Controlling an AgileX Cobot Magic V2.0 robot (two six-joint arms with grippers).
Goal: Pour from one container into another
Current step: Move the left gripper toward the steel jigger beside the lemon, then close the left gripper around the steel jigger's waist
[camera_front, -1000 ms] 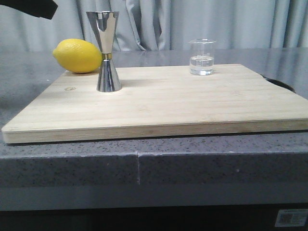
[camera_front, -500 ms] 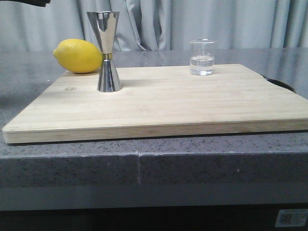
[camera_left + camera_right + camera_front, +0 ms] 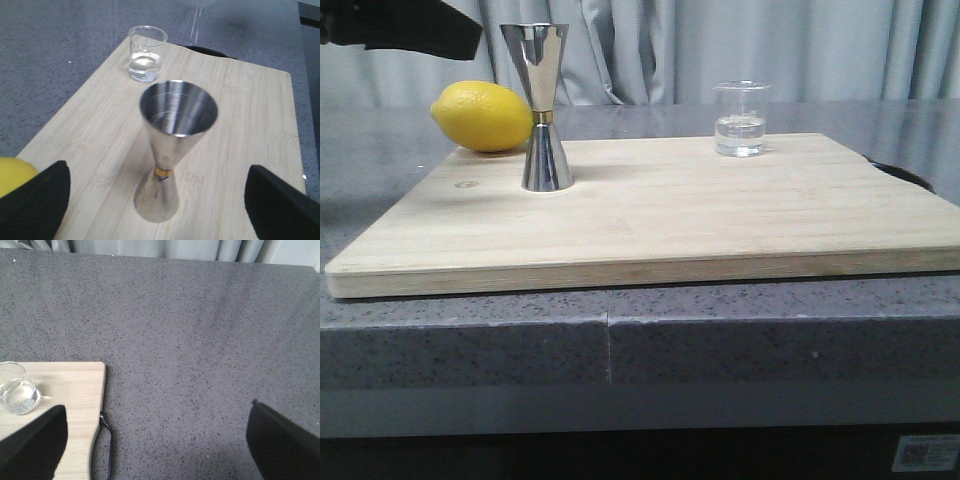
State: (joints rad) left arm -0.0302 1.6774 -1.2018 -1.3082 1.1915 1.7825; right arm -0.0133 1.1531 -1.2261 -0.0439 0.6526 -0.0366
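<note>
Standing upright near the left front of a wooden cutting board, the steel jigger sits ahead of the widely parted, empty fingers of the left gripper, which touch nothing. Just behind it a lemon lies at the board's back left edge. Farther right, well apart, the glass beaker holds a little clear liquid. The right gripper hangs spread and empty over grey countertop.
</note>
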